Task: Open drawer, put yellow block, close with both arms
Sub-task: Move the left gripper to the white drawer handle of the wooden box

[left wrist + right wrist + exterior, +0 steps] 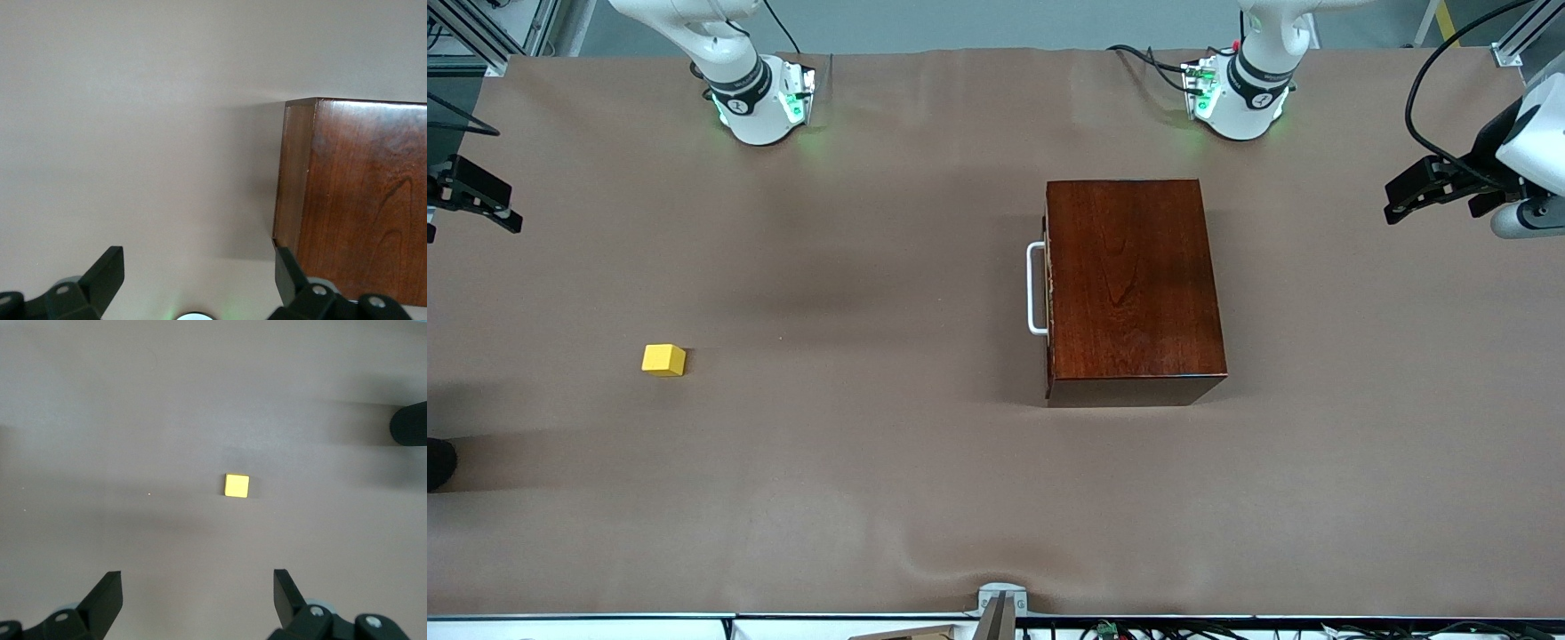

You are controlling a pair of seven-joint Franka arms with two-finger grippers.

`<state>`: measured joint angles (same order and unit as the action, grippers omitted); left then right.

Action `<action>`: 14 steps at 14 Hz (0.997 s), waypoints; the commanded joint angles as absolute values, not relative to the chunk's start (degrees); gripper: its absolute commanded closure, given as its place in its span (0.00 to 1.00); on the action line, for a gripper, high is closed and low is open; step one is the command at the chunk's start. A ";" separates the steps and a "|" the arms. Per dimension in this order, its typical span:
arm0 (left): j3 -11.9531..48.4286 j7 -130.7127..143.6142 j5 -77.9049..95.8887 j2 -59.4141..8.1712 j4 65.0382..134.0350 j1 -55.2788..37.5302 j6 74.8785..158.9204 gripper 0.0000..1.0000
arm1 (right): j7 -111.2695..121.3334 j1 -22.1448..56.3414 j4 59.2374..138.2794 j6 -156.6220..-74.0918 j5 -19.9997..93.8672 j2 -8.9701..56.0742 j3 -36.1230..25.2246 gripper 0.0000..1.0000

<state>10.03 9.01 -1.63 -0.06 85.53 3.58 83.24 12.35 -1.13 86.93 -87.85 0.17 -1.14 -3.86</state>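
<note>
The dark red-brown wooden box [1134,284] stands mid-table toward the left arm's end. Its drawer is shut, with the white loop handle [1036,289] facing the right arm's end. The yellow block [663,360] lies alone on the table toward the right arm's end, and the right wrist view shows it too [237,485]. My right gripper [480,196] hangs open over the table edge at that end, high above the yellow block, with nothing between its fingers [110,590]. My left gripper [1427,191] hangs open and empty over the opposite end, and a corner of the box [360,200] is in its wrist view.
Brown paper [871,462] covers the whole table. The two arm bases [760,98] [1240,89] glow green along the edge farthest from the front camera. A dark rounded object [438,462] sits at the table edge by the right arm's end. A small bracket [1000,604] sits at the nearest edge.
</note>
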 commanded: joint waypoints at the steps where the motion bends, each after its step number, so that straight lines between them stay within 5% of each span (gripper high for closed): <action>1: 10.72 9.14 -2.90 -0.26 84.46 3.95 82.35 0.00 | 11.87 -1.41 86.84 -87.19 -0.70 -1.76 -3.60 0.00; 8: 12.20 10.02 -2.72 -0.44 84.46 2.82 82.35 0.00 | 11.87 -1.41 86.84 -87.19 -0.70 -1.76 -3.60 0.00; 14: 15.73 12.65 -2.81 -7.54 79.56 -4.81 82.53 0.00 | 11.87 -1.41 86.84 -87.19 -0.70 -1.76 -3.60 0.00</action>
<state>15.48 11.48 -1.63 -3.86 84.24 -1.91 83.36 12.35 -1.13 86.90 -87.82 0.17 -1.14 -3.89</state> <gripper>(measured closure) 0.000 0.000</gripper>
